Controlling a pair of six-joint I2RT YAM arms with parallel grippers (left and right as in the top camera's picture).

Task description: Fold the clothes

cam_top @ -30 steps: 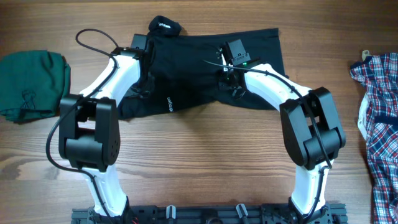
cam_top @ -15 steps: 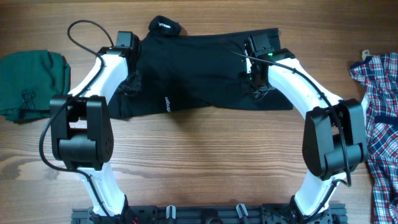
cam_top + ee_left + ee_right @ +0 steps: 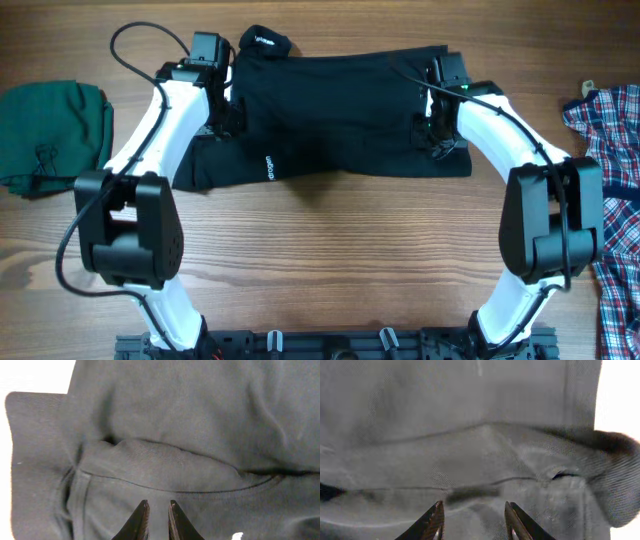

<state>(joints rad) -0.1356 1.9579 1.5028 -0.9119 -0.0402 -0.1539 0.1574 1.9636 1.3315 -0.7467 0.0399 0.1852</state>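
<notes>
Black shirt [image 3: 330, 115]: flat on table [image 3: 330, 250], middle of far edge, folded into wide band. Collar [image 3: 262, 42] bunched at shirt's far left corner; small white logo [image 3: 270, 165] by its near edge, left of centre.
Left gripper [image 3: 157, 522]: over shirt's left end, jaws a narrow slit apart, nothing between.
Right gripper [image 3: 474, 522]: over shirt's right end, jaws moderately apart, holding nothing; creased fabric beneath.
Green garment [image 3: 50, 135]: bundled at left edge, apart from shirt.
Plaid shirt [image 3: 605, 190]: at right edge, partly cut off.
</notes>
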